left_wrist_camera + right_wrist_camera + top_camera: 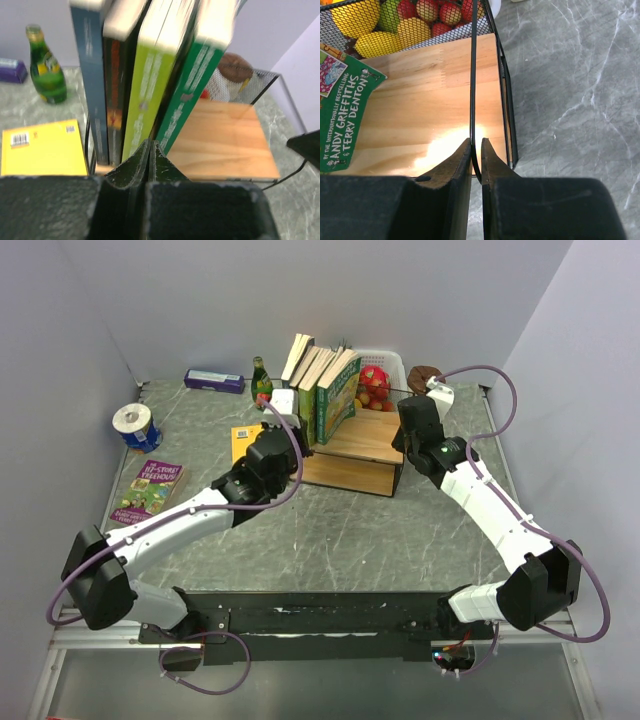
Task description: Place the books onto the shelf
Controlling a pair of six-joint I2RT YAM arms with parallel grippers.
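While the right fingers (460,162) sit nearly closed, pinching the thin black wire (473,75) at the right end of the shelf (365,445), the left fingers (141,162) are pressed fully together and hold nothing. Their tips are just in front of the bottom edges of the standing books (322,385).

Four books stand at the left end of the top board, spines toward the near side: blue, dark, lime, green. The green book (192,85) and the lime one tilt right. The right half of the board is bare.

Two are not yet shelved. The yellow book (245,440) lies flat on the table (330,530) just left of the shelf. The treehouse book (148,488) lies flat at the table's left side, well apart.

The step looks like squaring the row with closed tips, or clearing off for the next pick; cannot tell which. To do it well:
- The right hold on the wire should brace the light rack against sliding.
- Push low and straight toward the far side, gently, because a sideways nudge could topple the tilted row onto the bare board.
- Retreat toward the near side without brushing the spines.
- The yellow book is the closest pick. It is thin and flat, so work an edge.
- Slot it right of the green book.
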